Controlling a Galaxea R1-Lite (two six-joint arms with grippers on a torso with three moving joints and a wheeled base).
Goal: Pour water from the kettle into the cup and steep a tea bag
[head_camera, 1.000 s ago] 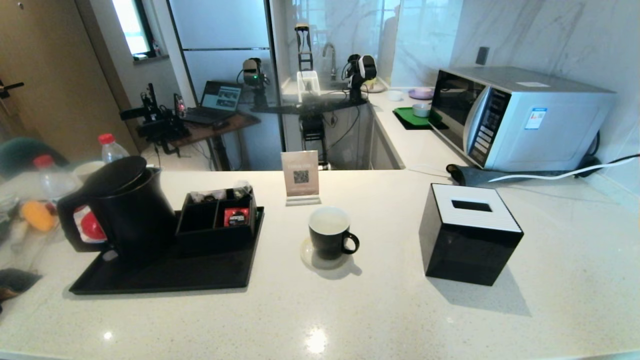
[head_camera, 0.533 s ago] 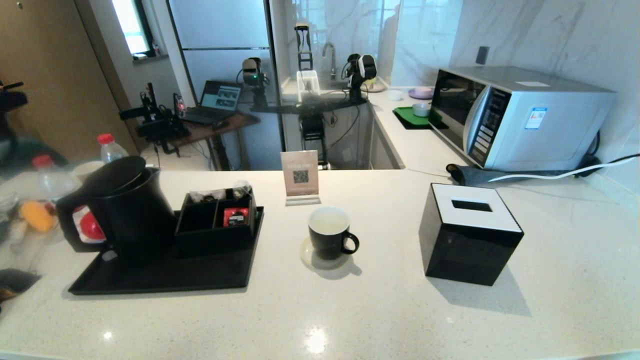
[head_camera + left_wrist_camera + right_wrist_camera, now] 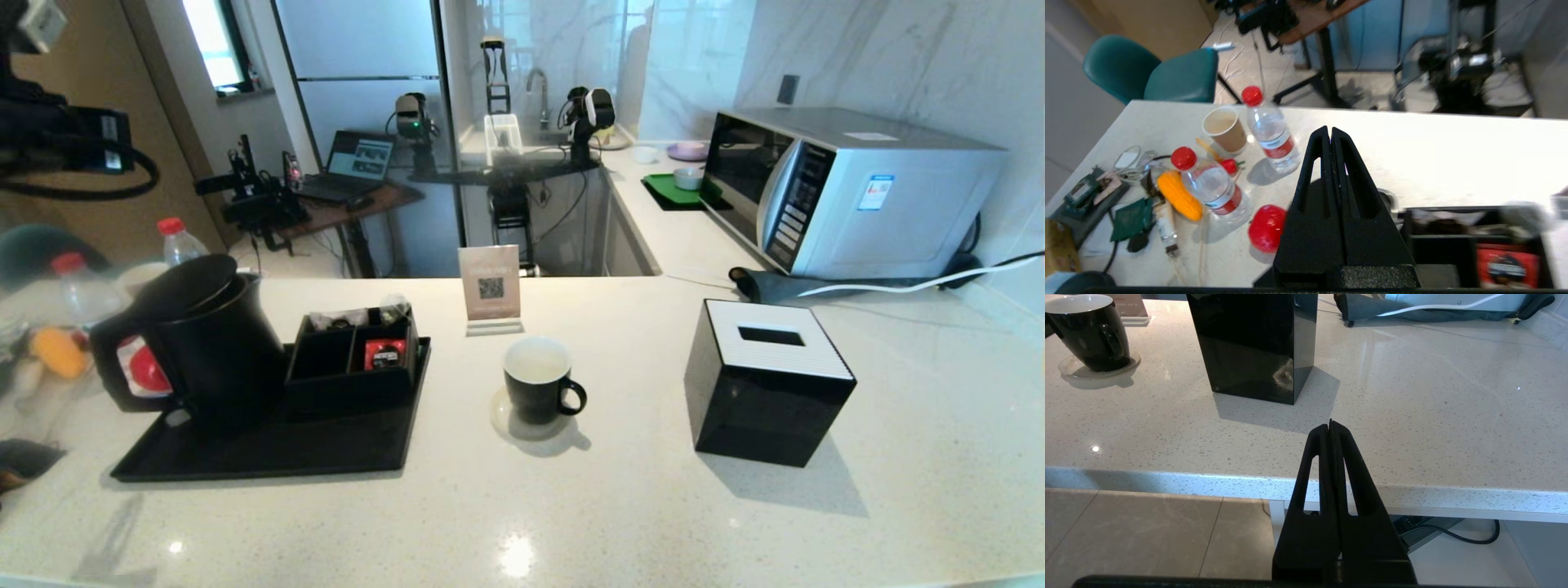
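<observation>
The matte-black kettle (image 3: pixel 204 343) stands at the left end of a black tray (image 3: pixel 269 453), handle to the left. On a small saucer mid-counter sits the black cup (image 3: pixel 537 380) (image 3: pixel 1088 332), white inside, handle to the right. A black organiser (image 3: pixel 355 359) on the tray holds sachets, one red-labelled (image 3: pixel 385 353) (image 3: pixel 1506 267); which is the tea bag I cannot tell. My left arm (image 3: pixel 57 135) is raised at the upper left. Its gripper (image 3: pixel 1330 130) is shut and empty up and to the left of the kettle. My right gripper (image 3: pixel 1331 424) is shut and empty, low by the counter's front edge.
A black tissue box (image 3: pixel 767 384) (image 3: pixel 1253 343) stands right of the cup, with a microwave (image 3: pixel 849 192) behind it. A QR sign (image 3: pixel 491 287) is behind the cup. Left of the tray are water bottles (image 3: pixel 1271 130), a paper cup (image 3: pixel 1224 128) and a red toy fruit (image 3: pixel 1267 228).
My left arm has risen into the upper left of the head view. The kettle, cup and tray have not moved.
</observation>
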